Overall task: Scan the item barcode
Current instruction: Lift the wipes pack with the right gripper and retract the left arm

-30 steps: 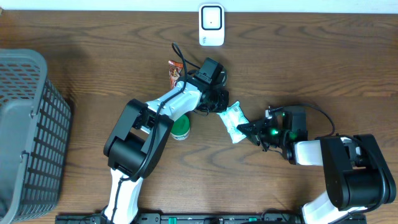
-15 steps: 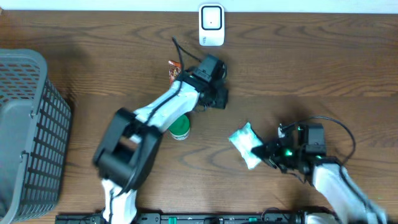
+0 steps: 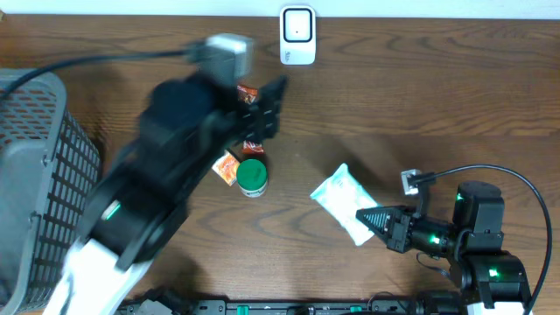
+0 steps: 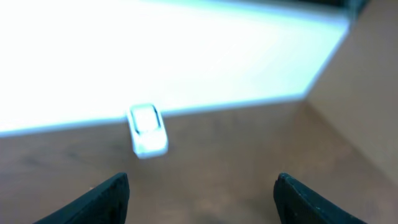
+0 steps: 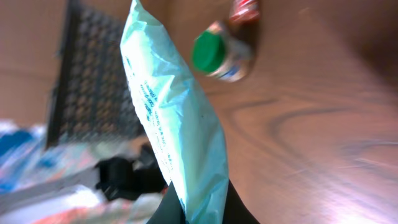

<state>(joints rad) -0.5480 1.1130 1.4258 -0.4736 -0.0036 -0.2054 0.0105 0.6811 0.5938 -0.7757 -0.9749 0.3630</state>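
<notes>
The left gripper (image 4: 202, 186) has let go of the pale green packet (image 3: 343, 201) and lifted clear of it; its fingers now stand wide apart with nothing between them, and its wrist camera looks across at the white scanner (image 3: 297, 37) by the far edge of the tabletop (image 3: 455, 96); the right gripper (image 3: 369, 219) stays clamped on one end of the packet and has drawn it back toward the near right corner, well apart from the scanner; so the handover looks finished, with the packet in the right arm's charge alone; the green-lidded jar (image 3: 252, 178) sits near the middle; the scan is not yet done, and I judge the packet must next go up to the scanner, barcode toward it; which face carries the barcode I cannot tell.
</notes>
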